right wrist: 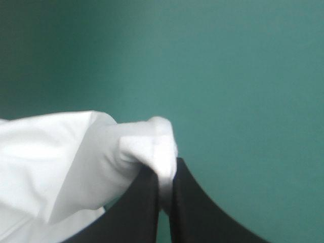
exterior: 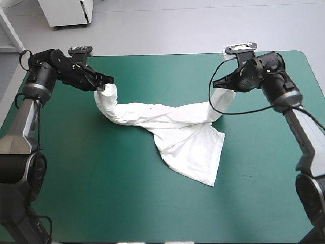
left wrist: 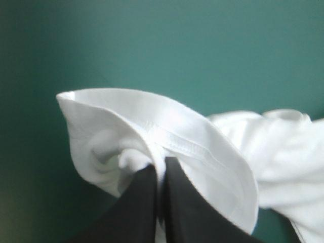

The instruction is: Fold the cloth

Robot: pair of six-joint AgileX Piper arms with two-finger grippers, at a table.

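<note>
- The T-shirt point(exterior: 175, 134) lies across the middle of the teal-green cover point(exterior: 101, 198), but only a part of it rests there: its two ends rise to the two grippers, and between them the cloth is a twisted rope, with one wide flap spread toward the near edge
- The left gripper point(exterior: 105, 81) hangs over the far left part of the table; its black fingers are almost closed, with a thin layer of white cloth pinched between them
- In the left wrist view the double-stitched hem point(left wrist: 187, 147) curls over the fingertips, so I judge that this gripper has the shirt by a hemmed edge
- The right gripper point(exterior: 217, 84) is at the far right, its fingers also closed to a narrow slit on a small bunch of the cloth
- I think the ends are held raised and well apart so that the shirt can be stretched and laid flat; the fold itself is not yet begun
- The twist in the middle probably must be undone first
- No brand, label, print or writing can be read in any view
</note>
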